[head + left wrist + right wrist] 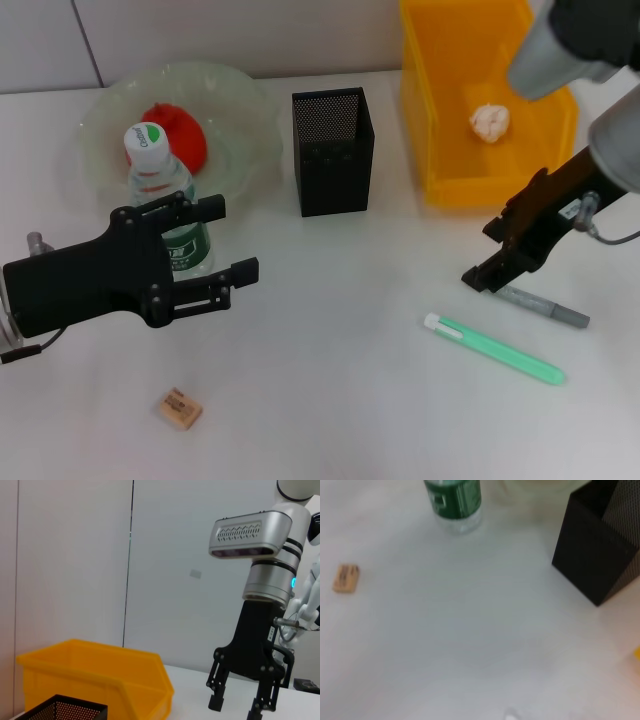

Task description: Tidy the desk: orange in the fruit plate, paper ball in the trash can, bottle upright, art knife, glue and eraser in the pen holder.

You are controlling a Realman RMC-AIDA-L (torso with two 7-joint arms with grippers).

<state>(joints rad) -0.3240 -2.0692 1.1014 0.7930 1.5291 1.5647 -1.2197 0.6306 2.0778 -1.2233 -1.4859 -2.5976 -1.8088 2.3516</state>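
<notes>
Orange: red-orange, in clear fruit plate, far left of tabletop.
Bottle: upright, white cap, green label, at near edge of fruit plate, partly behind left hand; base also seen in right wrist view.
Paper ball: white, crumpled, inside yellow trash can at far right; same bin seen in left wrist view.
Pen holder: black mesh, square, upright, between fruit plate and trash can; nothing seen inside from head view; corner also in right wrist view.
Eraser: tan block, lying flat at near left, well apart from pen holder; seen in right wrist view.
Art knife: grey, lying flat on the right, one end under tip of right hand.
Glue: green stick with white cap, lying flat just nearer than art knife, not touching it.
Left hand: black, fingers spread, holding nothing, just in front of bottle, above tabletop.
Right hand: black, above tabletop at end of art knife; fingers spread in left wrist view; contact with knife cannot be told.
</notes>
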